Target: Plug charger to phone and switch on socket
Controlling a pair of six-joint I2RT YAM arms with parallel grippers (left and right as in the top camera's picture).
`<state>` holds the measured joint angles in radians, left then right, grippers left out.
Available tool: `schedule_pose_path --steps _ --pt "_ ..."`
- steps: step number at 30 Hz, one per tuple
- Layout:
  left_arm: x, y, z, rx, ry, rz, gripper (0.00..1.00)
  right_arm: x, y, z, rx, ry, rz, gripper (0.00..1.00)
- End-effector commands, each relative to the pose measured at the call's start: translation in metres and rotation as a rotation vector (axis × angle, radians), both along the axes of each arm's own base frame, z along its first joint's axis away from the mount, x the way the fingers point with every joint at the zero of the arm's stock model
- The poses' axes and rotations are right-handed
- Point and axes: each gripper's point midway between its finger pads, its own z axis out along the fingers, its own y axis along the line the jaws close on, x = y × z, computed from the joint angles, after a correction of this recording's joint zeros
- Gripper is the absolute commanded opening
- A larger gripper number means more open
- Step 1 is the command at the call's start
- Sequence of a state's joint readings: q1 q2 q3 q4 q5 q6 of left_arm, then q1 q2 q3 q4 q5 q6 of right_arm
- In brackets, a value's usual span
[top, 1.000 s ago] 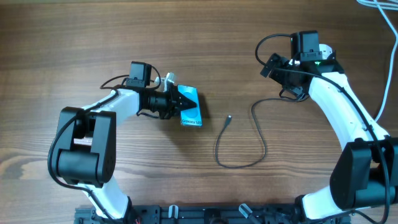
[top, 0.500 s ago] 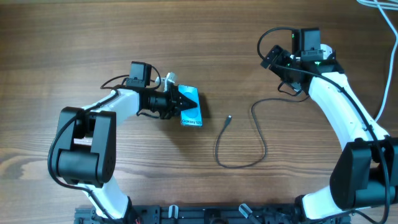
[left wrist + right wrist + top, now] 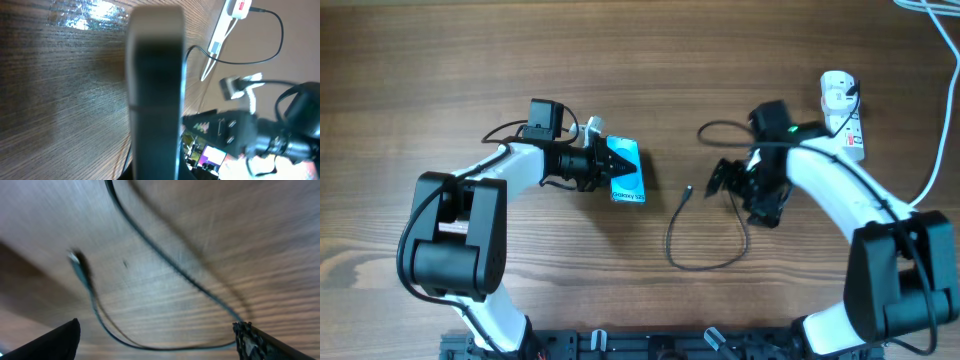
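Wooden table (image 3: 420, 60) carries everything we see. At the left, the left gripper (image 3: 608, 165) has its jaws pressed together on the phone (image 3: 630, 175), which sits a little left of the middle with its blue screen toward the overhead camera. To its right we find the charger (image 3: 669, 238), a thin black cable in a loop, its plug tip (image 3: 689, 189) free on the wood. Just beside this tip hovers the right gripper (image 3: 723, 180), jaws wide apart, holding nothing. Far right lies the white socket (image 3: 842, 100) with its thick white lead (image 3: 942, 140).
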<state>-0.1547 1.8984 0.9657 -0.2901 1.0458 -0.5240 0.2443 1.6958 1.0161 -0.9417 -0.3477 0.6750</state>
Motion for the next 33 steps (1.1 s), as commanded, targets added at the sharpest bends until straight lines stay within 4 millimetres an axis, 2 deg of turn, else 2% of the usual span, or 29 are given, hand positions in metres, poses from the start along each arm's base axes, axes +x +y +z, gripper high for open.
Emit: schedule_pose_path --steps 1,3,6,7,8,11,15,16,19,24,28,33 --pt "-0.002 -0.002 0.004 -0.035 -0.012 -0.021 0.04 -0.015 0.028 -0.011 0.024 -0.023 0.120 1.00" --pt "-0.003 -0.002 0.004 -0.034 -0.007 -0.021 0.04 -0.018 0.045 -0.014 0.035 -0.055 0.169 1.00" --pt "-0.003 -0.002 0.004 -0.034 -0.006 -0.021 0.04 -0.018 0.068 -0.014 0.036 -0.068 0.117 1.00" --pt "-0.003 -0.002 0.004 -0.034 -0.006 -0.021 0.04 -0.017 0.073 -0.015 0.013 -0.081 0.090 0.96" --pt "-0.003 -0.002 0.004 -0.034 -0.006 -0.021 0.04 -0.015 0.073 -0.019 -0.068 -0.113 0.045 0.88" --pt "-0.003 -0.002 0.004 -0.034 -0.006 -0.021 0.04 -0.015 0.070 -0.023 -0.174 -0.160 0.001 0.77" --pt "-0.003 -0.002 0.004 -0.034 -0.005 -0.021 0.04 -0.005 0.066 -0.023 -0.241 -0.226 -0.054 0.36" --pt "-0.003 -0.002 0.004 -0.034 -0.005 -0.021 0.04 -0.001 0.066 -0.023 -0.242 -0.246 -0.058 0.32" --pt "-0.003 -0.002 0.004 -0.034 -0.005 -0.021 0.04 0.016 0.073 -0.019 -0.217 -0.317 -0.074 0.32" --pt "-0.003 -0.002 0.004 -0.034 -0.005 -0.021 0.04 0.012 0.071 -0.022 -0.229 -0.304 -0.067 0.39" --pt "-0.003 -0.002 0.004 -0.034 -0.005 -0.021 0.04 0.001 0.061 -0.036 -0.263 -0.269 -0.059 0.43" --pt "-0.003 -0.002 0.004 -0.034 -0.005 -0.021 0.04 -0.020 0.038 -0.044 -0.334 -0.193 -0.004 0.40"
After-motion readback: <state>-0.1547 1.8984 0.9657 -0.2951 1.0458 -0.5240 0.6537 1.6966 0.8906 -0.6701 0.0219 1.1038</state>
